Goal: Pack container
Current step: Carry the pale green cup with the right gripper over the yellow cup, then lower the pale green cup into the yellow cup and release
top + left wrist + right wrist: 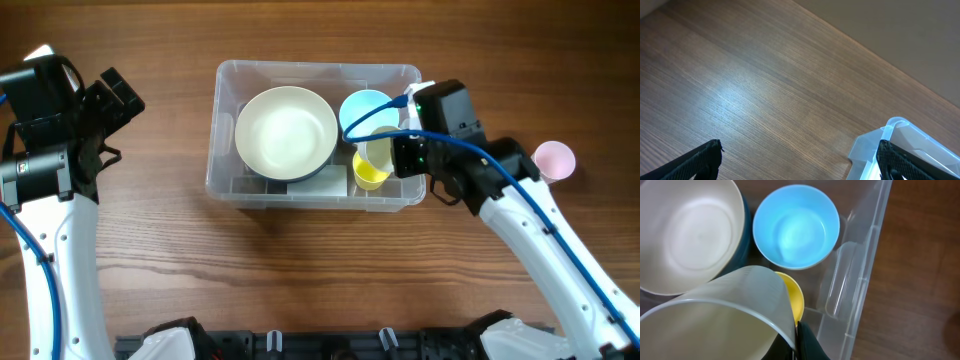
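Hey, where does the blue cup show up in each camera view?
Overhead: blue cup upper right inside the container.
Left wrist: not in it; only the container's corner shows, lower right.
Right wrist: blue cup top centre, beside the container wall.
Shared landmark: the container.

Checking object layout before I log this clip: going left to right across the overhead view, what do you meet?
From the left: left hand → cream bowl → blue cup (both in the container) → pink cup. Left out: the yellow cup and the frosted cup in the right hand, which overlap the blue cup.
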{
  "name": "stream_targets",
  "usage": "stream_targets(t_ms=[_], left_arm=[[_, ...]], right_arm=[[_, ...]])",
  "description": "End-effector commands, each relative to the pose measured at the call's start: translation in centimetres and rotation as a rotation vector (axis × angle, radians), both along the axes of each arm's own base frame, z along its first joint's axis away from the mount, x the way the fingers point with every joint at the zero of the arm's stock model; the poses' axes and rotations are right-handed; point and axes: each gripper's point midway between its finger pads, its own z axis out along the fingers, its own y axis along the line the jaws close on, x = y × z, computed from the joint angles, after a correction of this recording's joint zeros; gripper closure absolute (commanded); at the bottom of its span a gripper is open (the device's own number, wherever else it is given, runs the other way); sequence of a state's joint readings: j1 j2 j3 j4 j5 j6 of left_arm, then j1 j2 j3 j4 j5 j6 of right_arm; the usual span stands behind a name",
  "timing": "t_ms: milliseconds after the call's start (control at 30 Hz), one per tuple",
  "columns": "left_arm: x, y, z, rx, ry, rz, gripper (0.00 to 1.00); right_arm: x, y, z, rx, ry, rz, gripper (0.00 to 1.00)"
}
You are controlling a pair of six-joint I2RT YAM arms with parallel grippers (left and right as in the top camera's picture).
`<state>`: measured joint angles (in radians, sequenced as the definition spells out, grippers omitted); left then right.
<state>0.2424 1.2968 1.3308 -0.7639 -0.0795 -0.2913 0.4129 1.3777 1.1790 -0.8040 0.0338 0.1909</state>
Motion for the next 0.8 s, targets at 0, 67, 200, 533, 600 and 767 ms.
stream_targets(t_ms=[0, 67, 200, 533, 600, 767], left_arm=[[0.0, 0.0, 0.6, -0.01, -0.018, 0.002, 0.0], [0.0, 0.0, 0.6, -0.01, -0.018, 0.002, 0.0], [0.0, 0.0, 0.6, -0.01, -0.018, 0.002, 0.0], [0.0, 0.0, 0.6, -0.01, -0.018, 0.002, 0.0], [0.0, 0.0, 0.6, -0.01, -0.018, 0.002, 0.0], [0.0, 0.0, 0.6, -0.01, -0.018, 0.002, 0.0]], right_arm=[[0.2, 0.6, -1.0, 0.021, 0.042, -0.029, 0.96], [0.4, 0.7, -1.1, 0.018, 0.047, -0.029, 0.96], [0.7, 0.8, -1.2, 0.015, 0.053, -0.028, 0.96], [1.2, 1.0, -3.9, -0.015, 0.119, -0.03, 0.96], [1.3, 1.0, -4.4, -0.019, 0.127, -0.03, 0.96], [1.6, 1.2, -4.3, -0.014, 0.117, -0.029, 0.67]])
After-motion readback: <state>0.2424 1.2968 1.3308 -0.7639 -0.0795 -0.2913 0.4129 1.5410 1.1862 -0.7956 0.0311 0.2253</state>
